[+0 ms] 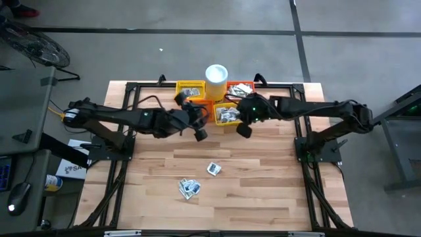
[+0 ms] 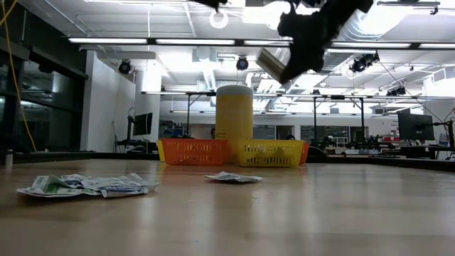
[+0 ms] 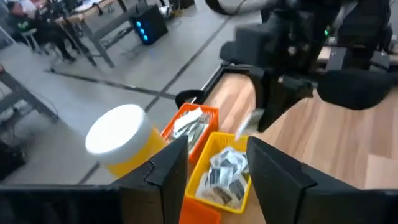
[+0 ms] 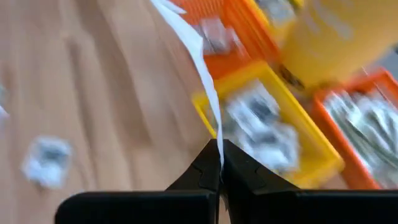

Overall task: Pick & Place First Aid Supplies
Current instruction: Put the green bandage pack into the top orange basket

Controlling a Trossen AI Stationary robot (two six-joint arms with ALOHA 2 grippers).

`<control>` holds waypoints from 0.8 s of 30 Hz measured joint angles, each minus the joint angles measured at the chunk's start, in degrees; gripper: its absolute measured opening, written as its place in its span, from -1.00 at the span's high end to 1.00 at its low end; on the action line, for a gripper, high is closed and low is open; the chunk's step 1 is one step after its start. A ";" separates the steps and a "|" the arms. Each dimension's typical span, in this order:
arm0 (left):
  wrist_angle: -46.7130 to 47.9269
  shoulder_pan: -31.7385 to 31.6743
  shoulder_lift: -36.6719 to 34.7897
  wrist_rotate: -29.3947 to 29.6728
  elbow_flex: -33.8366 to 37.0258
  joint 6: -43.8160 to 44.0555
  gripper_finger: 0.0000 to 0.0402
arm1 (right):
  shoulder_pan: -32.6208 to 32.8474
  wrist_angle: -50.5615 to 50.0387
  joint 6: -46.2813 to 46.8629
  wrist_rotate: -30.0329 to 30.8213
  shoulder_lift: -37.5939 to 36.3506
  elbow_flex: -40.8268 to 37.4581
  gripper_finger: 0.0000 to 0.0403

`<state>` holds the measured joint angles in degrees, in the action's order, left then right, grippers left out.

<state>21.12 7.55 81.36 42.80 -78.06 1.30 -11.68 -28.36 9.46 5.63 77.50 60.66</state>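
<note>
Sachet (image 4: 198,46) pinched in right gripper (image 4: 219,163) fingers; left gripper (image 3: 214,163) fingers apart.

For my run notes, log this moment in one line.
left gripper: open above orange mesh basket | right gripper: shut on thin white flat sachet

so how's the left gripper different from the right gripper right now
The left gripper has its fingers apart with nothing between them; the right gripper is shut on a thin white packet, seen edge-on. The left gripper sits beside the yellow basket on the left arm's side, above the table; the right gripper hangs by that basket's other side. Both are dark two-finger grippers close to the baskets.
</note>
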 joint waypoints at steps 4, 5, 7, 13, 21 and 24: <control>2.41 -0.02 -2.82 -1.07 -0.05 4.99 0.21 | -4.59 -7.65 -7.69 0.61 -0.16 -0.02 1.00; 2.72 0.00 -3.25 -1.45 -0.06 6.10 0.21 | -5.96 -9.37 -9.96 1.16 -0.14 -0.02 1.00; 5.49 -0.02 -3.86 -1.57 -0.06 7.85 0.21 | -8.42 -10.66 -14.39 2.68 0.11 -0.02 1.00; 13.80 -0.04 -4.07 0.49 -0.02 13.93 0.21 | -16.38 -8.54 -28.11 5.17 1.06 -0.04 1.00; 16.85 -0.03 -3.63 0.47 -0.05 21.45 0.21 | -24.58 -0.25 -42.40 2.81 6.57 -0.04 1.00; 17.16 -0.04 -3.61 0.24 -0.03 22.53 0.21 | -26.88 3.06 -46.45 2.80 9.41 -0.04 1.00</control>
<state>38.28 7.51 77.76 43.04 -78.09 23.83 -38.56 -25.30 -36.98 8.43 86.91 60.62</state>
